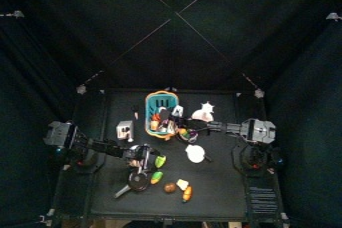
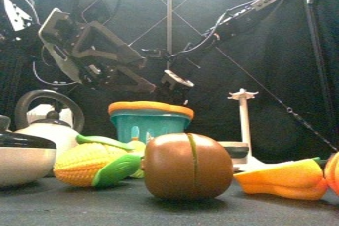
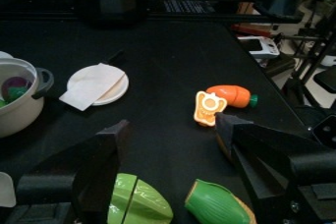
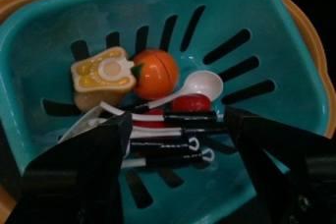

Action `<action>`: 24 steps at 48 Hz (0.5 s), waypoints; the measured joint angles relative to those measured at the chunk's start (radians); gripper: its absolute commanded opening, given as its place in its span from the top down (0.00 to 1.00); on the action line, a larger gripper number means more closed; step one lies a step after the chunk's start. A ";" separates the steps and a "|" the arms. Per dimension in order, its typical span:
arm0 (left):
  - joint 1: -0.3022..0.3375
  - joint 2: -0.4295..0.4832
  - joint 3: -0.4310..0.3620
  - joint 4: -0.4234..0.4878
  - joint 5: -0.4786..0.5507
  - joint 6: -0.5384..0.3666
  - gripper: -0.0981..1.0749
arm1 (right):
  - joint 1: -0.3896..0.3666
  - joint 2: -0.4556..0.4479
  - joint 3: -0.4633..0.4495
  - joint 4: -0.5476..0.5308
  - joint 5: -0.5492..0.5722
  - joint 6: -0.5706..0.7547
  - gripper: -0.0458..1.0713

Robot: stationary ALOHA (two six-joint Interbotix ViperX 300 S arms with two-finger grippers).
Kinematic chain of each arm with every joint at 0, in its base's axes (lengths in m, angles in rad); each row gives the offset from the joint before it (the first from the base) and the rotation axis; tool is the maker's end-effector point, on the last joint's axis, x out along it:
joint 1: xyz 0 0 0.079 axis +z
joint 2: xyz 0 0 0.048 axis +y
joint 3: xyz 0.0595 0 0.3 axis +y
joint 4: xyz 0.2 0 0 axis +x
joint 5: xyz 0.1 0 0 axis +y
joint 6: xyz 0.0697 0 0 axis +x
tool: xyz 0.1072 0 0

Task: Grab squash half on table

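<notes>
The squash half (image 1: 185, 187) is a small yellow piece with an orange-red end, lying on the black table (image 1: 214, 197) near its front edge. It also shows in the left wrist view (image 3: 210, 107) and low on the right in the front view (image 2: 284, 178). My left gripper (image 1: 139, 155) is open and empty, back and to the left of the squash half, with green toy pieces (image 3: 144, 198) below its jaws (image 3: 171, 164). My right gripper (image 1: 179, 121) hangs open over the teal basket (image 4: 53, 31), its jaws (image 4: 178, 164) empty.
The teal basket (image 1: 163, 103) stands at the back and holds toy foods and a spoon. A brown piece (image 1: 170, 184) lies beside the squash half. A pale white piece (image 1: 195, 153), a corn cob (image 2: 95, 164), a pan (image 1: 134, 182) and a white plate (image 3: 94, 83) lie around.
</notes>
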 measured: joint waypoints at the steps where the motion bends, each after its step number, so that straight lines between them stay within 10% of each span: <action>1: 0.000 -0.002 0.000 0.000 0.000 0.002 0.05 | 0.006 -0.011 0.003 -0.002 0.006 0.000 0.05; 24: 0.000 -0.035 0.032 -0.008 0.000 -0.002 0.05 | 0.382 -0.278 0.305 0.314 0.103 0.023 0.05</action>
